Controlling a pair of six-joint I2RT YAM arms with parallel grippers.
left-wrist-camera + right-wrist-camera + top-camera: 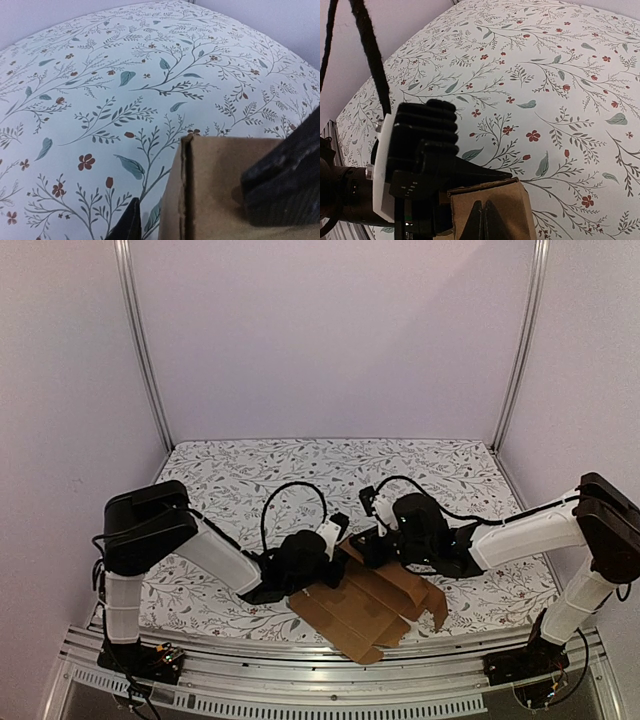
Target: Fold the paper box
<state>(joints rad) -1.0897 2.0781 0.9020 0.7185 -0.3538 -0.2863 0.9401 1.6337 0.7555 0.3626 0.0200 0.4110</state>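
The paper box (365,615) is a brown cardboard sheet, partly folded, lying at the table's near edge between the two arms. One flap (220,165) stands raised at its far end. My left gripper (338,532) straddles that flap's corner. Its jaws stand apart, with one fingertip (129,222) a little clear of the cardboard and the other finger (285,185) against the flap's face. My right gripper (484,220) is shut, fingers pressed together with nothing between them, tips lying against the flap (515,205). The left gripper's black body (420,160) sits just behind it.
A floral tablecloth (300,470) covers the table, running out beyond both grippers. Black cables (290,500) loop over the wrists. A metal rail (330,670) runs along the near edge under the overhanging cardboard. White walls and metal posts close in the back and sides.
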